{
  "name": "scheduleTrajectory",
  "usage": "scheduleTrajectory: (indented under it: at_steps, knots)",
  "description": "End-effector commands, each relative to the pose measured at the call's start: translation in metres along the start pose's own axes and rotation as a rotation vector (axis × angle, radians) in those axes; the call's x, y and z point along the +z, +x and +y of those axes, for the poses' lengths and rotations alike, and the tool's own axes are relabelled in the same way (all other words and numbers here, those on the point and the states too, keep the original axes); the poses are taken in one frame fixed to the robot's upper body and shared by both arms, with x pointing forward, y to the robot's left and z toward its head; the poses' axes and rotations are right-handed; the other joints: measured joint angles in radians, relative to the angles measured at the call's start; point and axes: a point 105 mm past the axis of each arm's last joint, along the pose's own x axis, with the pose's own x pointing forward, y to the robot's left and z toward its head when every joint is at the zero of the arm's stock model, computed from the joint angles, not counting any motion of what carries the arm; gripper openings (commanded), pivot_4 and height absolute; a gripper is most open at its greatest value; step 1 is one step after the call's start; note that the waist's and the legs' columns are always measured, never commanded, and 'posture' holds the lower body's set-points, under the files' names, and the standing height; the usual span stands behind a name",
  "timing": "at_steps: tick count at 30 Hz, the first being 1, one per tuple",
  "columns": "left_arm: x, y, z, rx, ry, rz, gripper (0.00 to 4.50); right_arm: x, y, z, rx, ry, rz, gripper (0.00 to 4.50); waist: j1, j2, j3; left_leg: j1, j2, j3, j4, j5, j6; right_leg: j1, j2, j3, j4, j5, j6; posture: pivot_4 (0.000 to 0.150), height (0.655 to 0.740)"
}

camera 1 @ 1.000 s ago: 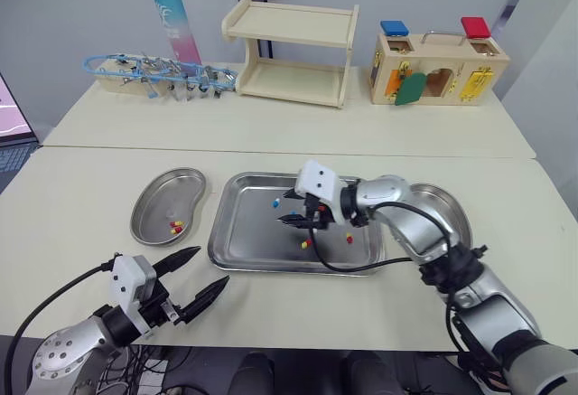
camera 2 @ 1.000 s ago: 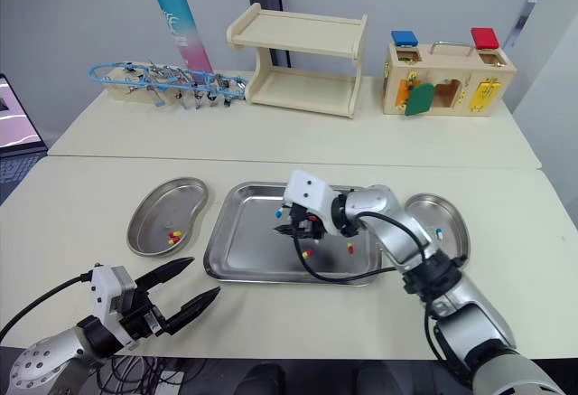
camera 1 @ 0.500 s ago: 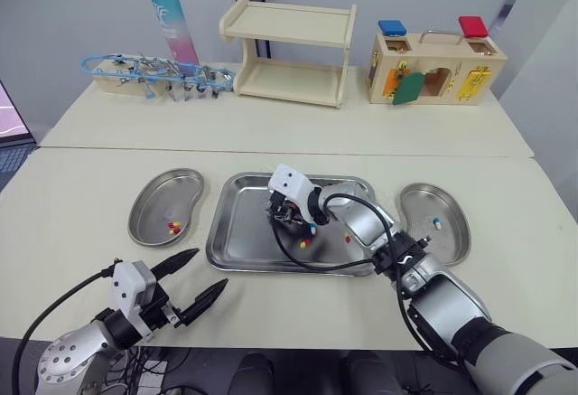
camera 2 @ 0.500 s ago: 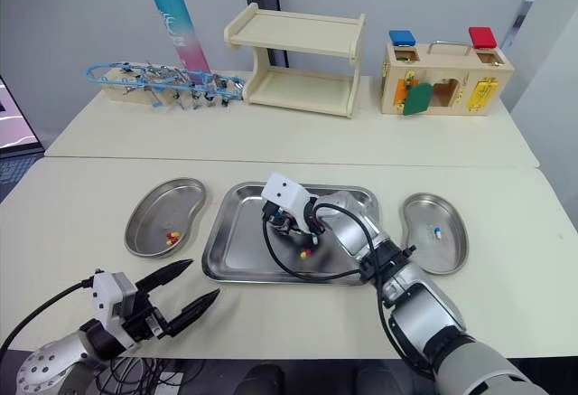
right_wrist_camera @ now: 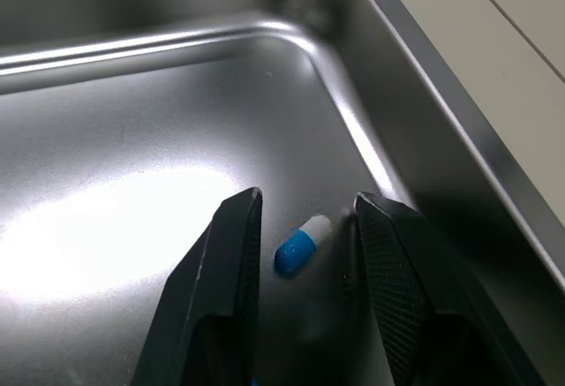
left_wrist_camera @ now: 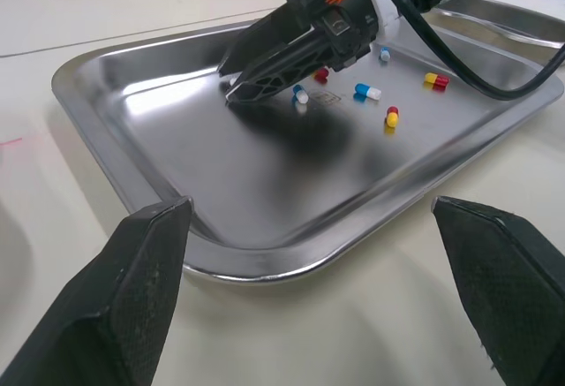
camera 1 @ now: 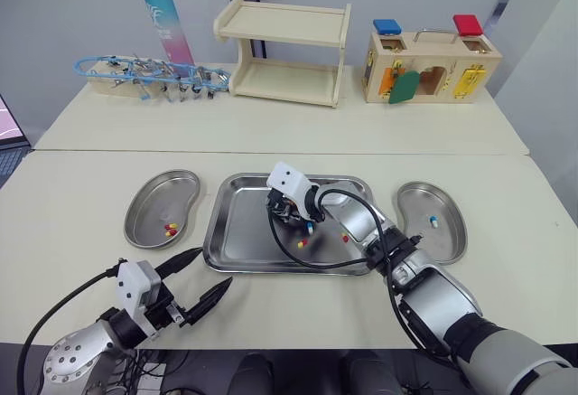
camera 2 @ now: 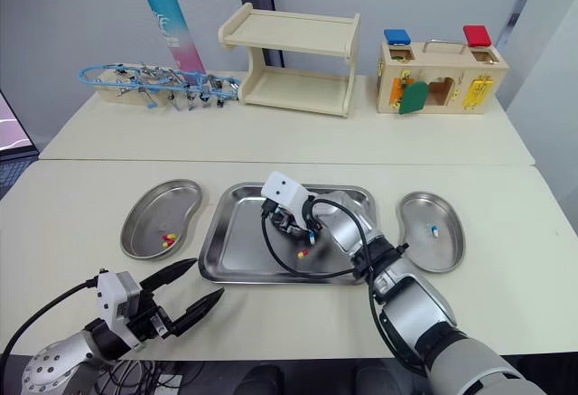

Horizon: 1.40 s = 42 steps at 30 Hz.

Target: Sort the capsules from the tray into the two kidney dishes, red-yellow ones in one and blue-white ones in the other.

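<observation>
My right gripper (camera 1: 280, 215) is low inside the steel tray (camera 1: 233, 237), near its middle. It is open, and its two fingers (right_wrist_camera: 231, 262) stand either side of a blue-white capsule (right_wrist_camera: 301, 243) lying on the tray floor, not touching it. More capsules lie by it: red-yellow ones (left_wrist_camera: 391, 117) and blue-white ones (left_wrist_camera: 367, 92). The left kidney dish (camera 1: 155, 198) holds red-yellow capsules (camera 1: 170, 229). A blue-white capsule (camera 1: 433, 222) lies in the right kidney dish (camera 1: 452, 241). Open and holding nothing, my left gripper (camera 1: 200, 277) hovers over the table's front edge, short of the tray.
Along the back of the table stand a wooden shelf (camera 1: 282, 50), a wooden lock box (camera 1: 429, 70), a turquoise-pink tube (camera 1: 165, 17) and a blue wire rack (camera 1: 144, 74). A black cable (camera 1: 316, 264) loops from my right wrist over the tray.
My right gripper has moved left across the tray and come down around a blue-white capsule. The camera has shifted a little. My left gripper has hardly moved.
</observation>
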Motion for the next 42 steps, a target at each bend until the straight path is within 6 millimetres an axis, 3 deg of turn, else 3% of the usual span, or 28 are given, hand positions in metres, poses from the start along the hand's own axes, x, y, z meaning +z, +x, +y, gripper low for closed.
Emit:
scheduleTrajectory:
  at_steps: [1, 24, 25, 31, 37, 42]
  knots:
    - [0.009, 0.004, -0.003, -0.019, 0.026, -0.014, 4.50, 0.016, 0.001, 0.000, -0.005, -0.027, -0.041, 1.86, 0.000, 0.000, 0.000, 0.000, 0.000, 0.000, 0.000, 0.000, 0.000, 0.000, 0.000, 0.000, 0.000, 0.000, 0.000, 0.150, 0.7400]
    - [0.013, 0.009, -0.004, -0.029, 0.030, -0.013, 4.50, -0.002, -0.008, 0.001, 0.008, 0.029, 0.023, 1.86, 0.000, 0.000, 0.000, 0.000, 0.000, 0.000, 0.000, 0.000, 0.000, 0.000, 0.000, 0.000, 0.000, 0.000, 0.000, 0.150, 0.7400]
    - [0.013, 0.010, -0.004, -0.030, 0.031, -0.013, 4.50, -0.003, -0.007, 0.002, 0.011, 0.026, 0.026, 1.41, 0.000, 0.000, 0.000, 0.000, 0.000, 0.000, 0.000, 0.000, 0.000, 0.000, 0.000, 0.000, 0.000, 0.000, 0.000, 0.150, 0.7400]
    - [0.014, 0.009, -0.005, -0.030, 0.031, -0.011, 4.50, 0.002, -0.007, 0.006, 0.031, -0.002, 0.007, 0.01, 0.000, 0.000, 0.000, 0.000, 0.000, 0.000, 0.000, 0.000, 0.000, 0.000, 0.000, 0.000, 0.000, 0.000, 0.000, 0.150, 0.7400]
    - [0.015, 0.009, -0.007, -0.032, 0.035, -0.011, 4.50, 0.025, -0.016, 0.011, 0.051, -0.071, -0.078, 0.01, 0.000, 0.000, 0.000, 0.000, 0.000, 0.000, 0.000, 0.000, 0.000, 0.000, 0.000, 0.000, 0.000, 0.000, 0.000, 0.150, 0.7400]
    - [0.022, 0.012, -0.018, -0.156, 0.077, -0.006, 4.50, 0.042, -0.054, 0.008, 0.064, -0.099, -0.169, 0.01, 0.006, 0.000, 0.000, -0.002, 0.000, -0.001, 0.000, 0.000, 0.000, -0.001, 0.000, 0.000, -0.001, 0.000, 0.000, 0.150, 0.7400]
